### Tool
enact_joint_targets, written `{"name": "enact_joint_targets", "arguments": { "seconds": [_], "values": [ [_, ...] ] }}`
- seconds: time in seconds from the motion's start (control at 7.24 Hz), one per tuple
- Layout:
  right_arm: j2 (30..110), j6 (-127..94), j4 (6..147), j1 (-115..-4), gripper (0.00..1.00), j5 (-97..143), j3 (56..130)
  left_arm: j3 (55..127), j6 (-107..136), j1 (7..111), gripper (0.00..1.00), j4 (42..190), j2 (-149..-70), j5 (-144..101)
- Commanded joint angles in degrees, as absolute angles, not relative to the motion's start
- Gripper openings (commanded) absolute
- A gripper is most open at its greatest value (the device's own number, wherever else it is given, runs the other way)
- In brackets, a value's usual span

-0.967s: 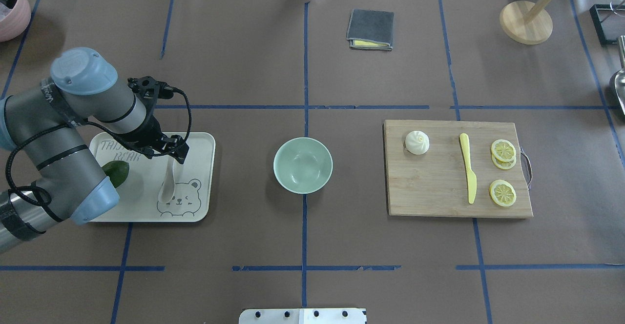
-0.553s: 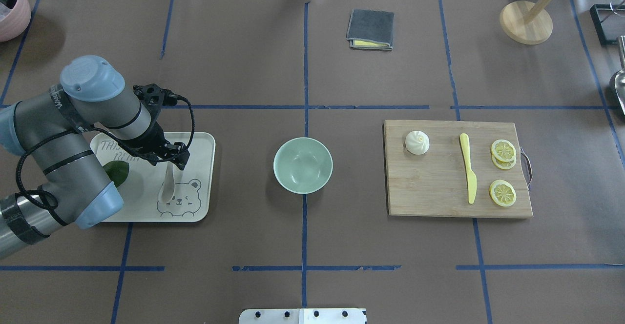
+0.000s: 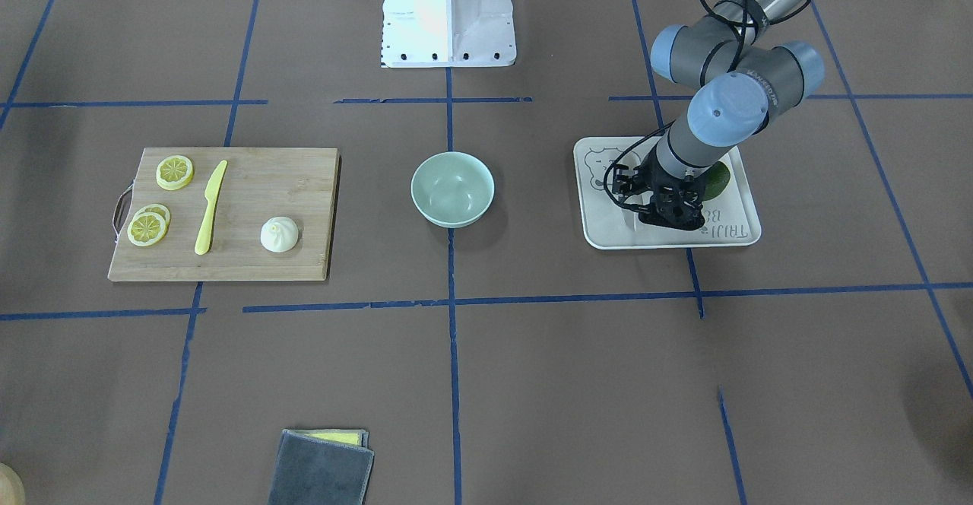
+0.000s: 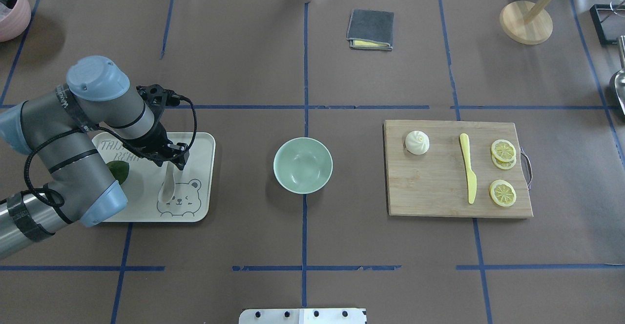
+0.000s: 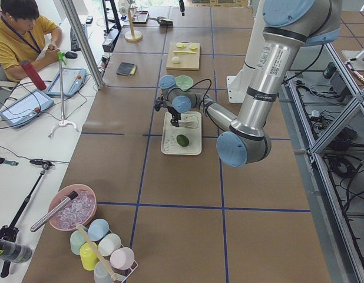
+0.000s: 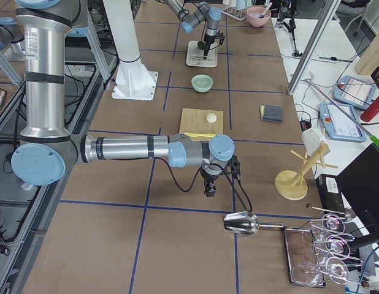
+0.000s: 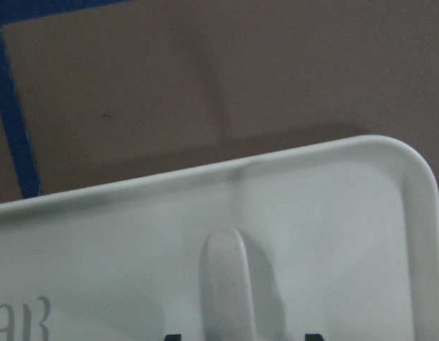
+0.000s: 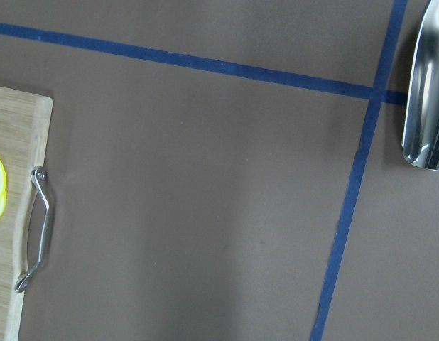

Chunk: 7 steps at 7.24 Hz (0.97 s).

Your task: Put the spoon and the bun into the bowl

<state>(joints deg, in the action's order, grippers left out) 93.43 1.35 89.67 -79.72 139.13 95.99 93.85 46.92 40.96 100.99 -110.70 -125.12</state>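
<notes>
The left end effector point(image 4: 174, 161) has come down lower over the spoon point(image 4: 167, 186) on the left tray point(image 4: 201, 168). Its fingers are apart, one each side of the handle. It looks ready to grab.

An off-white soup spoon point(image 4: 167, 187) lies flat on a cream tray point(image 4: 197, 207), scoop toward the robot and handle pointing away. A pleated white bun point(image 4: 417, 142) sits on a wooden cutting board point(image 4: 429, 192). A mint-green bowl point(image 4: 302, 165) stands upright between them.
</notes>
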Motion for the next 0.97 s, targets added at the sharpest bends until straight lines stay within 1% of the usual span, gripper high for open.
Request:
{"name": "enact_joint_targets", "arguments": {
  "seconds": [0.0,0.14,0.28,0.41,0.55,0.83],
  "values": [
    [93.43,1.32,89.65,-79.72,1.0,139.13,95.98,93.34,46.93,40.96,0.52,100.99,-110.83,-125.16],
    [93.43,1.41,89.74,-79.72,1.0,139.13,95.98,93.34,46.93,40.96,0.5,100.99,-110.83,-125.16],
    [93.43,1.32,89.74,-79.72,1.0,139.13,95.98,93.25,46.93,40.96,0.44,100.99,-110.83,-125.16],
    [93.43,1.32,89.74,-79.72,1.0,139.13,95.98,93.34,47.02,40.96,0.26,100.9,-110.83,-125.16],
    [93.43,1.32,89.74,-79.72,1.0,139.13,95.98,93.25,47.02,40.96,0.01,100.9,-110.83,-125.16],
    [93.43,1.32,89.65,-79.72,1.0,139.13,96.06,94.13,47.2,40.96,0.0,100.46,-110.83,-125.16]
  ]
}}
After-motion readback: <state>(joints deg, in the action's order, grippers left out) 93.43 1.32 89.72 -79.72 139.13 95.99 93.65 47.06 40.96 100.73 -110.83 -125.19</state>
